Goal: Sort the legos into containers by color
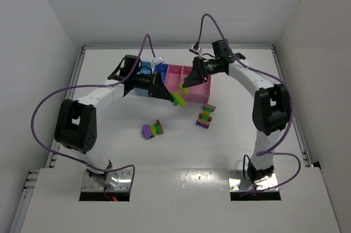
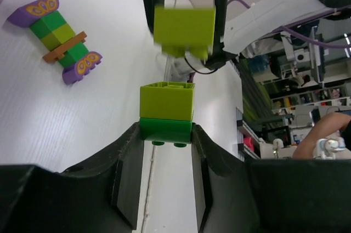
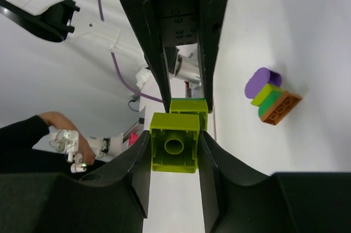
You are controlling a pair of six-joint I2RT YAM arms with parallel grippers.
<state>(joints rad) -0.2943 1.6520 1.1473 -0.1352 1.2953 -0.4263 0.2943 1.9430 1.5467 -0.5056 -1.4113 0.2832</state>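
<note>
- The lime brick (image 3: 175,144) sits between the fingers of my right claw (image 3: 174,137), pinched on both sides, its hollow underside facing my wrist camera.
- The green-and-lime stack (image 2: 166,111), a lime brick on a dark green one, is in my left claw (image 2: 164,132). The fingers are closed narrow on the green brick's two sides.
- From my left wrist there is a clear gap between the stack and the lime brick. Both are in the air above the table (image 1: 219,151), just in front of the containers (image 1: 200,91).
- My two claws point at each other, tips near but apart, the left one (image 1: 163,92) coming from the left and the right one (image 1: 185,86) from the right.
- Both arms are stretched forward and bent inward, so that together they make an arch over the middle of the table.
- The containers stand at the far side, partly hidden behind my wrists; the wider pink bin is at the right end.
- A multicolour strip with purple ends (image 1: 205,117) lies on the table nearer than the pink bin, to the right of my claws.
- A purple round piece joined to green and orange bricks (image 1: 152,130) lies nearer still, to the left.
</note>
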